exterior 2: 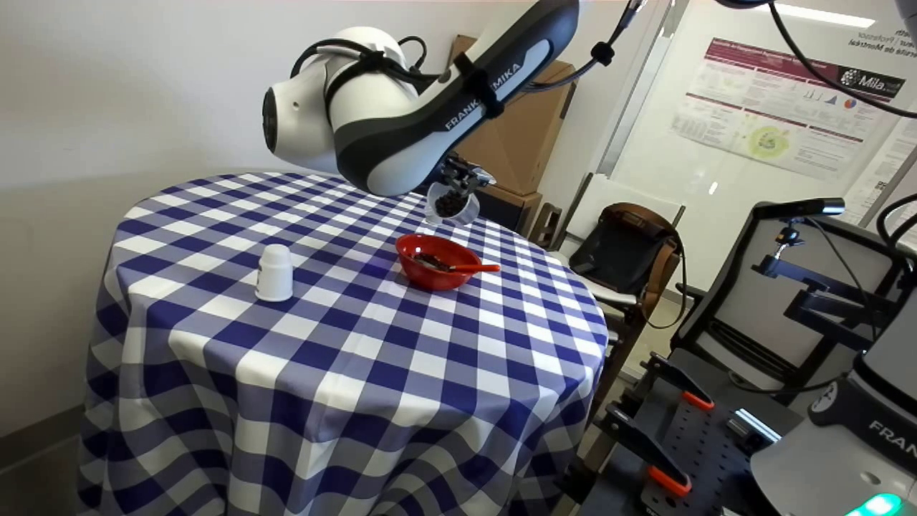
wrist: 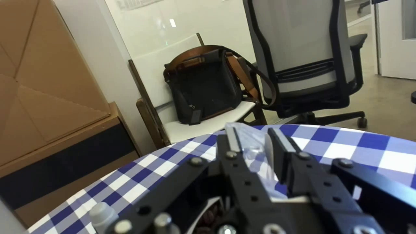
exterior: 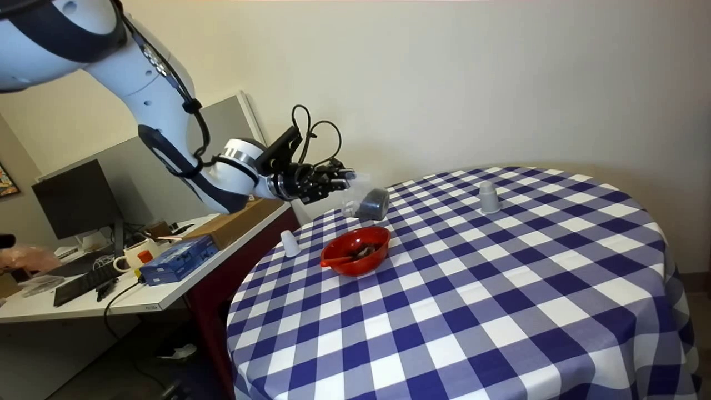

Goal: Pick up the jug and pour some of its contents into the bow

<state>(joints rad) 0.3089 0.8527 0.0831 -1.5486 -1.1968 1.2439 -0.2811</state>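
1. The jug (exterior: 366,205) is tipped above the bowl (exterior 2: 430,279), apart from it, slanted, I judge, to pour its dark bits (exterior 2: 450,204).
2. My gripper (wrist: 255,143) is clamped on the jug, seemingly by its handle, which leaves the mouth free.
3. The bowl holds dark bits (exterior: 365,251) too, so I'd call the pour partway.
4. A spoon (exterior 2: 477,268) crosses the bowl's rim, probably for eating.
5. One cup (exterior: 290,244) stands near the bowl, another cup (exterior: 489,199) well apart, perhaps outside the pour's reach.
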